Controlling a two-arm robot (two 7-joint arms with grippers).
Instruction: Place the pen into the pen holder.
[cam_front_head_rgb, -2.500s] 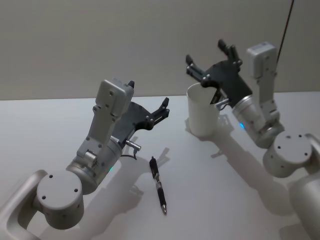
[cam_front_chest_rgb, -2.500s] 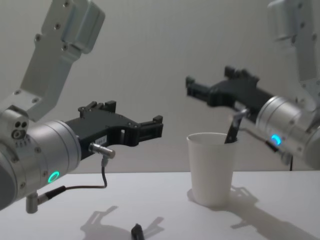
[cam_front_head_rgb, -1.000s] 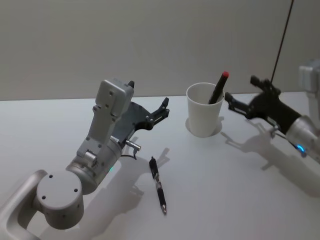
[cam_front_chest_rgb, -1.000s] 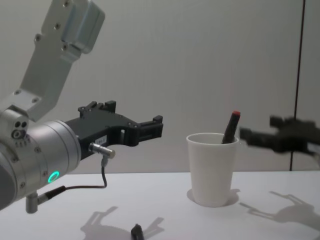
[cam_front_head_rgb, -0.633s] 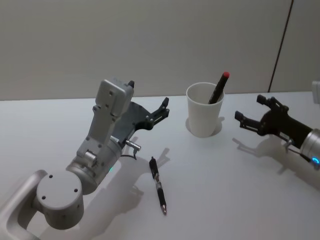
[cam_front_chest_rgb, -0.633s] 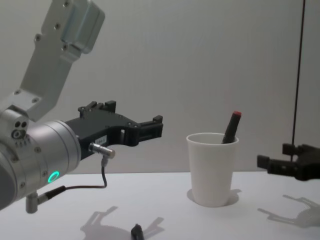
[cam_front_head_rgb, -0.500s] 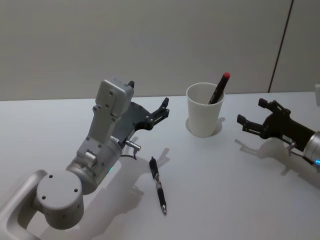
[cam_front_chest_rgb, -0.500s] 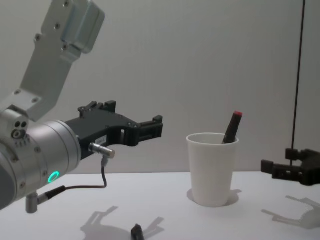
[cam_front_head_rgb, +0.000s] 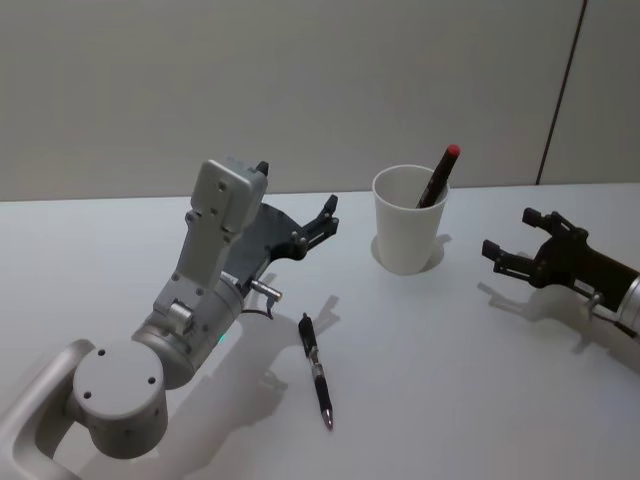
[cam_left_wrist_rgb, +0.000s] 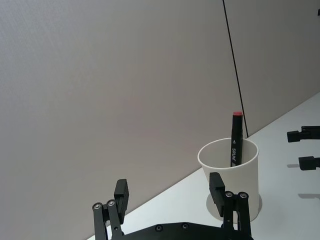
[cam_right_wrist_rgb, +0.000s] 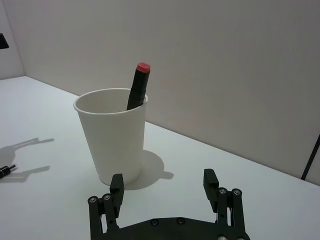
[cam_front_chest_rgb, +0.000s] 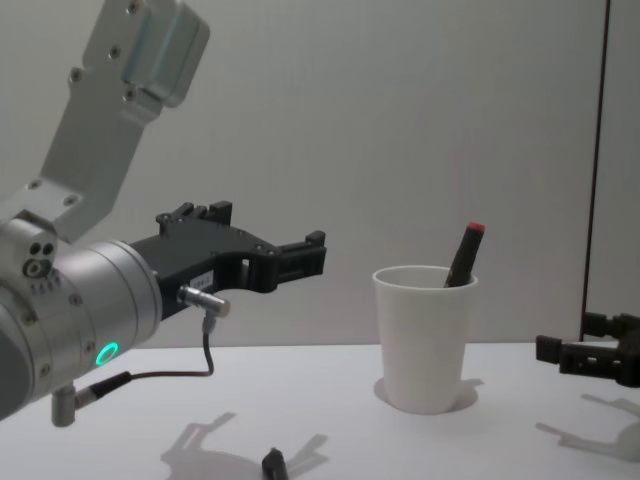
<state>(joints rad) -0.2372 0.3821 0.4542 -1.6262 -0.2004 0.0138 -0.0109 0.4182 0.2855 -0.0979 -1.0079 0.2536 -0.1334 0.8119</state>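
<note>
While one red-capped pen (cam_front_head_rgb: 438, 175) leans inside it against the rim, the single pen holder (cam_front_head_rgb: 408, 235), a white paper cup, stands upright on the white table (cam_front_head_rgb: 450, 380). One black pen (cam_front_head_rgb: 317, 368) lies flat nearer the robot, well apart from the cup. Two grippers hover empty with fingers spread: the right gripper (cam_front_head_rgb: 508, 231) to the cup's right, the left gripper (cam_left_wrist_rgb: 168, 185) above the table to its left.

A plain white tabletop (cam_front_head_rgb: 450, 400) is bounded along its far edge by a bare, pale grey wall (cam_front_head_rgb: 250, 90). The wall is divided towards the right by a thin dark line (cam_front_head_rgb: 563, 90). Soft shadows are cast across the tabletop.
</note>
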